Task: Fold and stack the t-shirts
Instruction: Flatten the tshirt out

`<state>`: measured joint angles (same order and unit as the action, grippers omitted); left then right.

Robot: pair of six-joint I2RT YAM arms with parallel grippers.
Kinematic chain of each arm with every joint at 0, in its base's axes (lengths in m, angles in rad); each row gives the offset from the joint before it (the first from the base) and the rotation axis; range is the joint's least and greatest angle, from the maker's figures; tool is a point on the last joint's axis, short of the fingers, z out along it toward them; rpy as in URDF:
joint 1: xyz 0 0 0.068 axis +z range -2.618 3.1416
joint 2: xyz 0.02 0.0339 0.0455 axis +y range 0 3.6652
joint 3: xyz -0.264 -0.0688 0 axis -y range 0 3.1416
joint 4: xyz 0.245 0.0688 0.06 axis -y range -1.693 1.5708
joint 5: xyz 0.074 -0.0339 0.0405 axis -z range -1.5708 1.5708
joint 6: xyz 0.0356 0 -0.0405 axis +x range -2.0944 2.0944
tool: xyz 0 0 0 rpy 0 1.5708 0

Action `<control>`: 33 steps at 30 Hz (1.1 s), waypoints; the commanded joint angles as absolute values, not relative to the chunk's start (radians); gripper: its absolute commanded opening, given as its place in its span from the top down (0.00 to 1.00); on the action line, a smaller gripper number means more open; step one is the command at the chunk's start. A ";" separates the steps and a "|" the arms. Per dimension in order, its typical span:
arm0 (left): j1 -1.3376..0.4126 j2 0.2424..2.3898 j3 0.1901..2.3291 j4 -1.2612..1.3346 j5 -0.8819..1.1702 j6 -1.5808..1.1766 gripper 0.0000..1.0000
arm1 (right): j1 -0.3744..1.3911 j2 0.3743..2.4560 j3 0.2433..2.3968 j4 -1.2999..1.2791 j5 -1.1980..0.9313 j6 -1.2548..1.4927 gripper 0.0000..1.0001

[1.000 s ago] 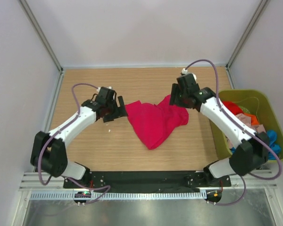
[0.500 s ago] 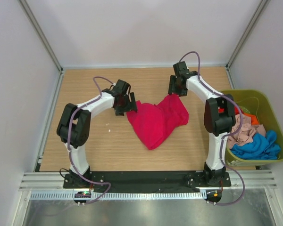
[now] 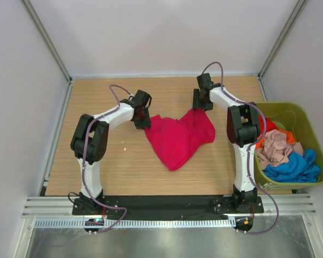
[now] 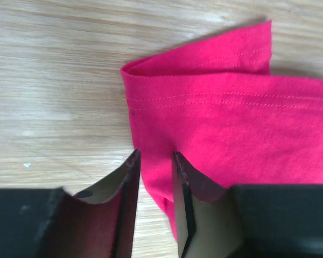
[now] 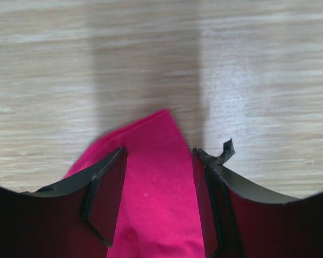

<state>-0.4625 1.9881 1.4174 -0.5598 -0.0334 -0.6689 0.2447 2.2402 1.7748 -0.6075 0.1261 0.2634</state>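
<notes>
The crimson t-shirt (image 3: 177,137) lies crumpled mid-tabletop. At its left corner the left gripper (image 4: 155,156) stands narrow around the hem; whether it pinches, I cannot tell. At the far corner the right gripper (image 5: 159,152) straddles the tip, wide apart, holding nothing. Both should bite deep, then spread evenly. Wood-grain tabletop (image 3: 107,166); white walls (image 3: 161,37) beyond.

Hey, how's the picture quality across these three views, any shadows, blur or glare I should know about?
Top external: even soft light, sharp, mild sheen on the metal strip. Left wrist: crimson shirt stitching crisp, left fingers shaded. Right wrist: broad shadow band across the table, right fingers dark and soft.
</notes>
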 commanded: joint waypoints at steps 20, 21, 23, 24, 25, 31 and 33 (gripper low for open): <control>-0.327 1.545 1.577 -0.802 -0.307 -0.586 1.00 | 0.377 1.774 1.960 -0.578 0.088 0.291 0.99; -0.327 1.517 1.557 -0.766 -0.269 -0.586 0.95 | 0.408 1.741 1.948 -0.600 0.080 0.291 0.99; -0.327 1.468 1.472 -0.704 -0.078 -0.586 0.54 | 0.484 1.654 1.838 -0.635 0.095 0.305 0.99; -0.328 1.439 1.444 -0.660 -0.019 -0.595 0.43 | 0.547 1.547 1.778 -0.634 0.106 0.346 0.99; -0.334 1.431 1.422 -0.647 0.029 -0.613 0.38 | 0.566 1.495 1.650 -0.623 0.115 0.376 0.99; -0.388 1.430 1.284 -0.644 0.080 -0.640 0.26 | 0.580 1.096 1.168 -0.586 0.155 0.563 0.99; -0.388 1.434 1.240 -0.612 0.098 -0.666 0.25 | 0.580 1.027 1.097 -0.601 0.218 0.569 0.99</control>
<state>-0.3798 1.4208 1.2972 -0.6468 0.0311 -0.6304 0.5816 1.0592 1.1965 -0.5690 0.1295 0.4835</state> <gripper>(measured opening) 0.749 0.038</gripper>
